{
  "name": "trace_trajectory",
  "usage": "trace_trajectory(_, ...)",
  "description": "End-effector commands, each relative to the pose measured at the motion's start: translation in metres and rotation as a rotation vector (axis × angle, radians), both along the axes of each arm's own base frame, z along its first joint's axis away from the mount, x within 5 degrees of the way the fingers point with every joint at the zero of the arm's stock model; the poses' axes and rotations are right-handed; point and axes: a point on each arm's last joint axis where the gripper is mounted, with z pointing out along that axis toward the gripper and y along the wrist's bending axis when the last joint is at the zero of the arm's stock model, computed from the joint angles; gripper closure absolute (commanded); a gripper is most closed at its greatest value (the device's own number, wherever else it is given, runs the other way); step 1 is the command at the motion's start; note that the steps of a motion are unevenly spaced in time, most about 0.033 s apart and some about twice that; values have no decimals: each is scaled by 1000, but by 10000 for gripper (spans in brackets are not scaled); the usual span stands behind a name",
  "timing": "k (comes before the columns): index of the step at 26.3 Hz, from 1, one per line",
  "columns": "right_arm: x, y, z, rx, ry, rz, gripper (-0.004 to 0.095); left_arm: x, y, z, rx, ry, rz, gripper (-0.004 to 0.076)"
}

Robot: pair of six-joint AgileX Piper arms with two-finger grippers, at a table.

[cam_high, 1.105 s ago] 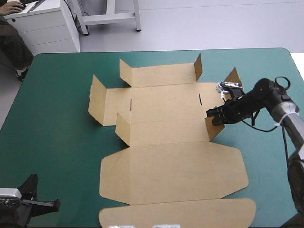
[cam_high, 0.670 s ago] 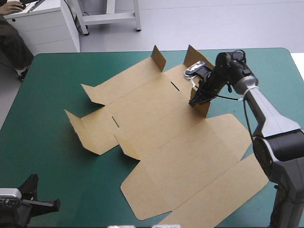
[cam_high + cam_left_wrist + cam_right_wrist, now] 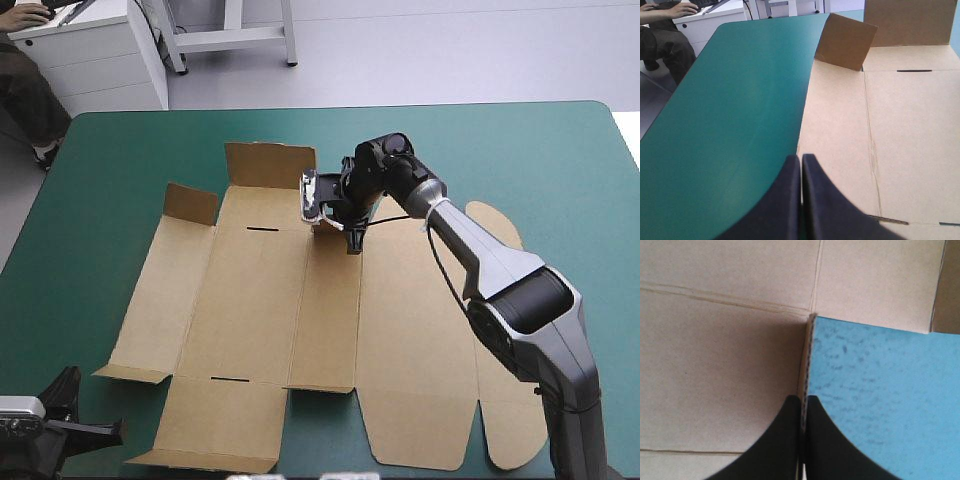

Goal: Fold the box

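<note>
The brown box (image 3: pixel 250 300) lies as a cut sheet, mostly flat, across the middle of the table. Two flaps (image 3: pixel 268 165) stand up at its far end, and low flaps (image 3: pixel 130 372) rise at its near left. My right gripper (image 3: pixel 338 222) reaches to the far middle of the sheet. In the right wrist view the gripper (image 3: pixel 803 407) is shut on the thin edge of a raised flap (image 3: pixel 808 355), with board (image 3: pixel 725 355) beneath. My left gripper (image 3: pixel 112 431) rests at the near left corner; it (image 3: pixel 801 167) is shut on nothing, just off the box's left edge (image 3: pixel 905 130).
Teal-green cover (image 3: pixel 80 230) shows left of the box and at the far right (image 3: pixel 540 150). A white cabinet (image 3: pixel 90 50) stands beyond the table's far left corner. The box's near end reaches close to the table's front edge.
My right gripper, holding its flap, has swept from the table's right side to the far middle. The whole box has turned about a quarter turn with it. The left arm has not moved.
</note>
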Motion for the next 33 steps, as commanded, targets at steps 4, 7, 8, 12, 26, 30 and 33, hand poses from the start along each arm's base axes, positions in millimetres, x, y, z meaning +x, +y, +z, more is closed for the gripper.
trace_trajectory(4,0,3,26,45,-121,67,917,-3,0,13,-7,-109,-8,734)
trace_trajectory(7,-1,5,26,72,-108,65,794,-3,0,13,-8,-109,-9,734)
trace_trajectory(8,-1,6,28,79,-109,65,726,-3,0,13,-8,-109,-9,734)
trace_trajectory(12,-2,7,28,90,-93,50,355,-3,0,13,-8,-109,-9,734)
trace_trajectory(26,-19,-34,106,267,-123,-630,694,-3,0,13,-8,-109,-9,734)
trace_trajectory(30,-18,-53,119,379,-98,-916,910,-3,0,13,-8,-109,-9,734)
trace_trajectory(33,-21,-63,125,439,-28,-1010,911,-3,0,13,-8,-109,-9,734)
